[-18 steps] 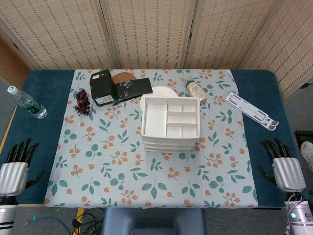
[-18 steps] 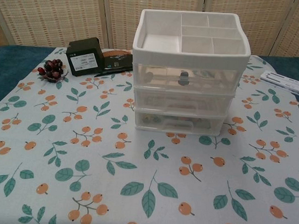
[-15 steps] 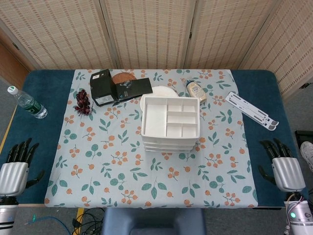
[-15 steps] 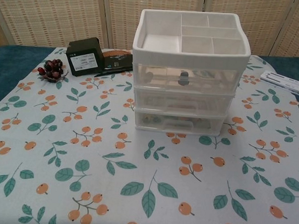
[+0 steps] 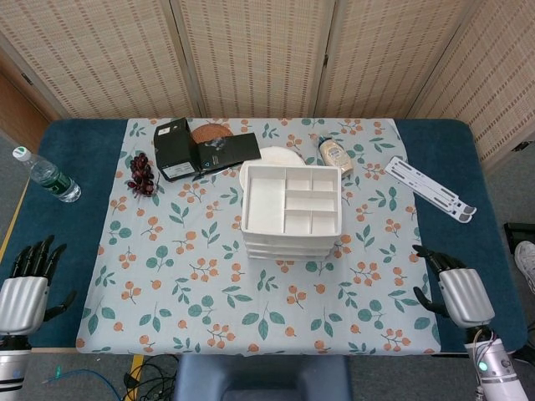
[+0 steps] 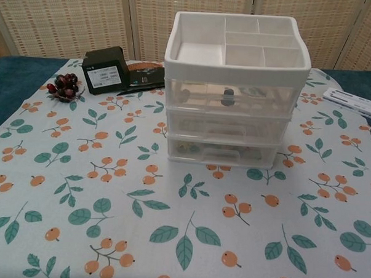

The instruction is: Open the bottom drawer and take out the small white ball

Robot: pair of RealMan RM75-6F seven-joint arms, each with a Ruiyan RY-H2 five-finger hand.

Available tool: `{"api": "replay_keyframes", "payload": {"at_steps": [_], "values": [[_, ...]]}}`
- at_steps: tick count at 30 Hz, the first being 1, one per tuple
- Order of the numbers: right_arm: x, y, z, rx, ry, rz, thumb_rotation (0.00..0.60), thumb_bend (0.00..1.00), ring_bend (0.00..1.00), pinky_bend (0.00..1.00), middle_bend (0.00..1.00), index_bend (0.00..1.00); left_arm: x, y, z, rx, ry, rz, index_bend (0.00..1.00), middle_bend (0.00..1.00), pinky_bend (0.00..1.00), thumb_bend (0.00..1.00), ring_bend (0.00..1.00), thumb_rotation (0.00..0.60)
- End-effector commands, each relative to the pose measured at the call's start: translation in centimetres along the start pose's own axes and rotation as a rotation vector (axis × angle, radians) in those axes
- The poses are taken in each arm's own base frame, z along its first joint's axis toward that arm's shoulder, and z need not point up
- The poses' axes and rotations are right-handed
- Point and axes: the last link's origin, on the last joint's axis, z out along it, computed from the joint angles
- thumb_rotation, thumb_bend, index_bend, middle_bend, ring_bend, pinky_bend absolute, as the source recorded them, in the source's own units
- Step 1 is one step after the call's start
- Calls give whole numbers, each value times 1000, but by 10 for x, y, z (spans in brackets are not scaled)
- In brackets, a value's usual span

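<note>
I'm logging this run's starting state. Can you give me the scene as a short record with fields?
drawer unit: white, three drawers, open tray on top, middle of the tablecloth
bottom drawer: closed
white ball: not visible
left hand: open, at the table's near left edge, holding nothing
right hand: open, at the cloth's near right edge, holding nothing
behind unit: black box, grapes, jar, white plate
far left: water bottle
far right: white folding stand

A blue table (image 5: 67, 159) carries a floral cloth (image 5: 184, 284) and bottle (image 5: 46, 175).
</note>
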Motion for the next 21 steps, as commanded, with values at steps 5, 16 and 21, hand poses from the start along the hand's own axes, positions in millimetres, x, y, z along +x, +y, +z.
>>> {"api": "replay_keyframes", "payload": {"at_steps": [5,16,21], "values": [[-25,-36,13,98,-149,199,600,351,705,816,559,123,0,-3,-2,8,-1,-1,109,6,73,246,52,600],[-60,-84,34,108,-420,627,600,470,972,973,854,123,-5,-4,-2,5,-21,-5,109,6,73,246,53,600],[-72,-100,46,56,-541,840,600,515,988,982,874,123,-6,-4,-1,2,-27,-5,109,6,73,246,54,600]]}}
